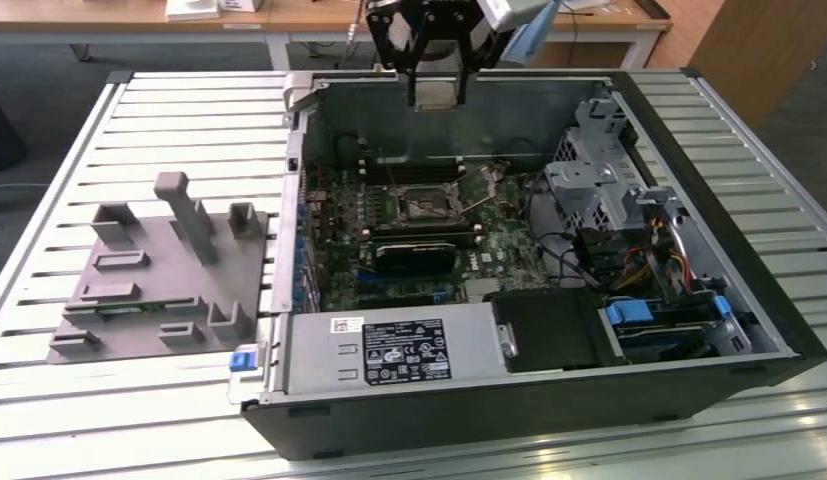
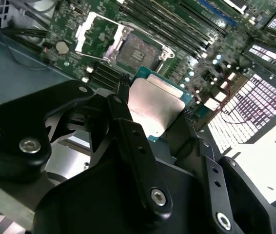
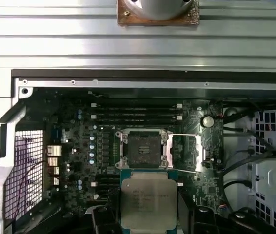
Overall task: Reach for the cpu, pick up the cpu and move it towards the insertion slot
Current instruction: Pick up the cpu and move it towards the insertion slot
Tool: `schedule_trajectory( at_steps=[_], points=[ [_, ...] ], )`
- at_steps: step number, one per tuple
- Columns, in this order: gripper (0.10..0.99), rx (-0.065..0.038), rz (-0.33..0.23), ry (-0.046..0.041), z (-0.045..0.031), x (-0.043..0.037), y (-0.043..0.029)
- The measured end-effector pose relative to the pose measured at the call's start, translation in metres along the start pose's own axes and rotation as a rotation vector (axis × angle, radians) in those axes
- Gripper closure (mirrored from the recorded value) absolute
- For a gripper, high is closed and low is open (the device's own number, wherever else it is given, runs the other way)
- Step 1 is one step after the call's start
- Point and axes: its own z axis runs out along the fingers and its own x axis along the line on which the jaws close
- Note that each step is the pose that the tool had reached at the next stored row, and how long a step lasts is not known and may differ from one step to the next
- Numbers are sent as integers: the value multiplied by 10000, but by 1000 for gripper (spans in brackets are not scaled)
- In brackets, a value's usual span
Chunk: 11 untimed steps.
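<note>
1. One open computer case lies on the slatted table in front of you; its green board faces up.
2. You see grey plastic blocks beside the case, on the exterior view's left.
3. Your gripper hangs above the far wall of the case, clenched on the cpu.
4. You find the insertion slot open on the board, just beyond the cpu's edge in both wrist views, with the cpu apart from it.
</note>
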Motion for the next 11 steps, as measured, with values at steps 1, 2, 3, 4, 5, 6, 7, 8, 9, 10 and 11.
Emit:
schedule_trajectory(
  at_steps=[1, 2, 3, 4, 5, 6, 7, 8, 9, 10, 11],
  points=[
    [541, 0, 7, 0, 1, -24, 3],
    [541, 0, 16, 0, 3, -46, 6],
    [541, -1, 25, -1, 4, -66, 10],
    [541, 1, 36, -2, 4, -83, 13],
    [541, 2, 45, -1, 4, -93, 15],
    [541, 2, 47, -2, 4, -95, 15],
    [541, 2, 47, -2, 4, -95, 15],
    [541, 0, 47, -2, 5, -96, 15],
    [541, 0, 47, -2, 5, -96, 15],
    [541, 0, 47, -2, 5, -96, 15],
    [541, 1, 47, -2, 5, -96, 15]
  ],
)
